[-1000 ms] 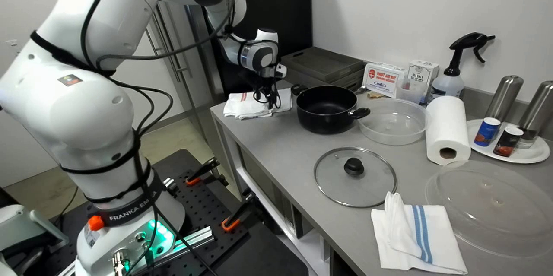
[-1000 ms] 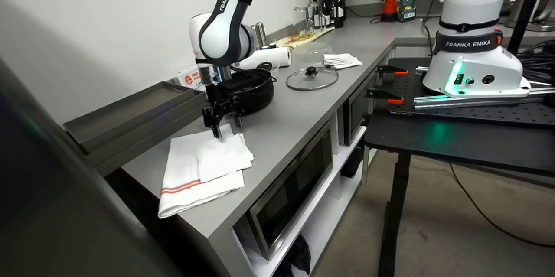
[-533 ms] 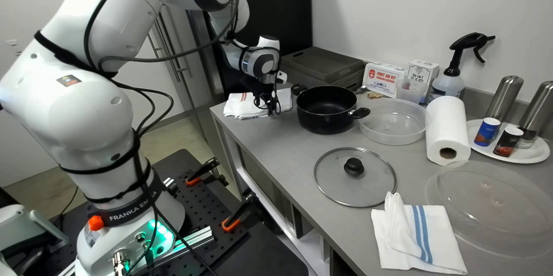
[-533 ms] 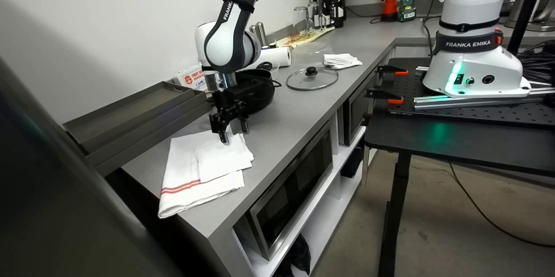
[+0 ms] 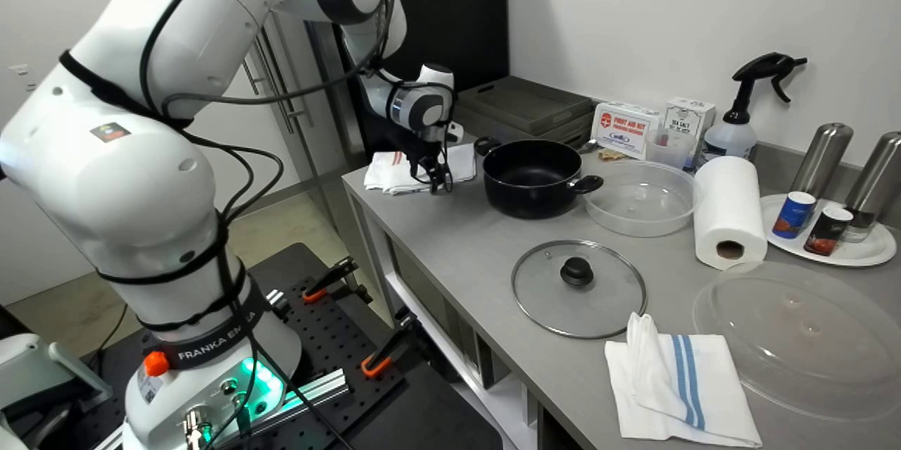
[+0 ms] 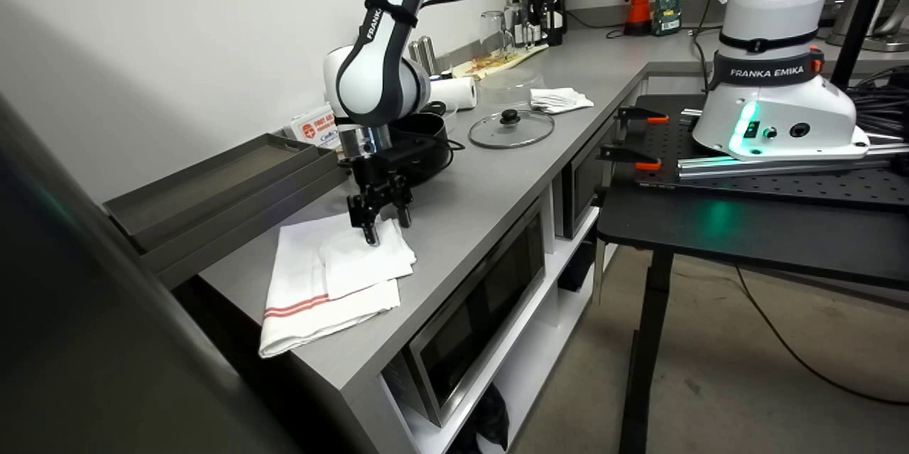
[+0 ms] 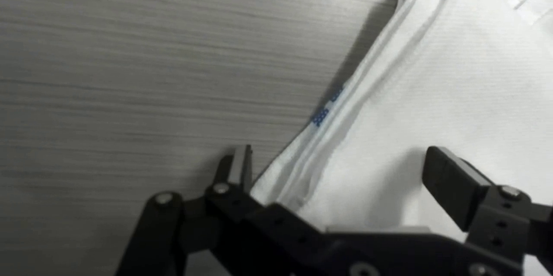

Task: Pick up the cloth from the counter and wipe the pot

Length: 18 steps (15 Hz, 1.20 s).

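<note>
We see the gripper (image 7: pixel 339 155) with its jaws spread, astride one edge of the red-striped white cloth (image 6: pixel 362 262); nothing is pinched. Whether it touches the cloth we cannot tell. The cloth lies folded on the counter (image 5: pixel 450 239), just beside the black pot (image 5: pixel 524 193). We judge the reach nearly finished; gripping the cloth, lifting it and wiping the pot all remain.

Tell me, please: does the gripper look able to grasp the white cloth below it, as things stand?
Probably yes: the gripper is open, one finger past the folded edge of the white cloth, the other over it, and nothing visible blocks the way.
</note>
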{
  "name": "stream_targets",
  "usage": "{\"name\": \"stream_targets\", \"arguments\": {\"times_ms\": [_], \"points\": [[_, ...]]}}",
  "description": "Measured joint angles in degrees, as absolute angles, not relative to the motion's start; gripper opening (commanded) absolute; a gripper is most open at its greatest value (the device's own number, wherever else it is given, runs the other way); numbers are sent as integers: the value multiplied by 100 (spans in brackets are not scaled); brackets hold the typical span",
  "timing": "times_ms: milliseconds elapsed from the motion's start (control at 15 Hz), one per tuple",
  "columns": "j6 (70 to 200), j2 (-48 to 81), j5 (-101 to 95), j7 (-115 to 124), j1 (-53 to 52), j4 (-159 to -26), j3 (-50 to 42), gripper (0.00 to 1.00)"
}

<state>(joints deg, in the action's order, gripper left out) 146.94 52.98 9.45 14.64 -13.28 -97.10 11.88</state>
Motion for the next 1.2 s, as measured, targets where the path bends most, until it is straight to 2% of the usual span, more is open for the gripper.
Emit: {"name": "stream_targets", "arguments": {"times_ms": [1200], "points": [[14694, 5361, 1081, 1143, -1110, -9665, 1336, 100]]}}
